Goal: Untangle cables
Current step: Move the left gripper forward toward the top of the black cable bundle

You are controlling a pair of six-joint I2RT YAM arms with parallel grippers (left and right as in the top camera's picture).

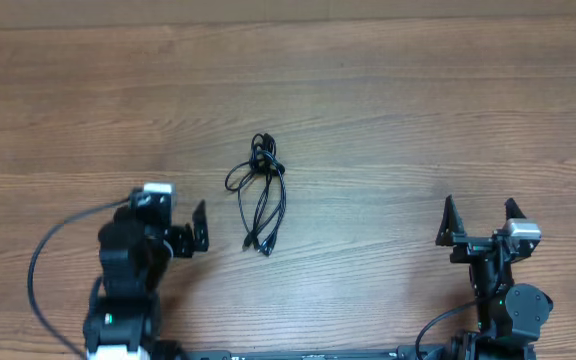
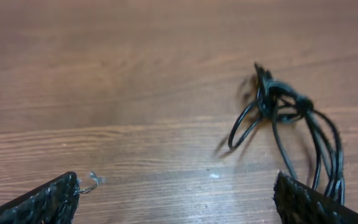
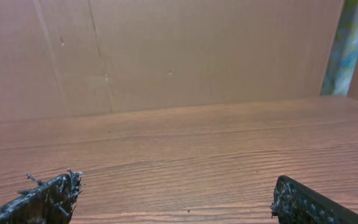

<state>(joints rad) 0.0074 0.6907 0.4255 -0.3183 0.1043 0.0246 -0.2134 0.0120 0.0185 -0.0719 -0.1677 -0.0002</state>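
The cables (image 1: 264,160) lie in a small tangle at the middle of the wooden table, knotted at the far end, with loops and plug ends trailing toward me. My left gripper (image 1: 175,210) stands open to their left, a short gap away and touching nothing. In the left wrist view the cables (image 2: 284,101) sit ahead and to the right, their strands running down behind the right fingertip (image 2: 309,204) of the left gripper (image 2: 176,190). My right gripper (image 1: 479,206) is open far to the right. The right gripper (image 3: 176,190) has only bare table between its fingers.
The table (image 1: 388,110) is plain wood grain all round. A brown cardboard wall (image 3: 166,56) closes off its far side. A thick black wire (image 1: 43,255) arcs out from the left arm's base at the near left.
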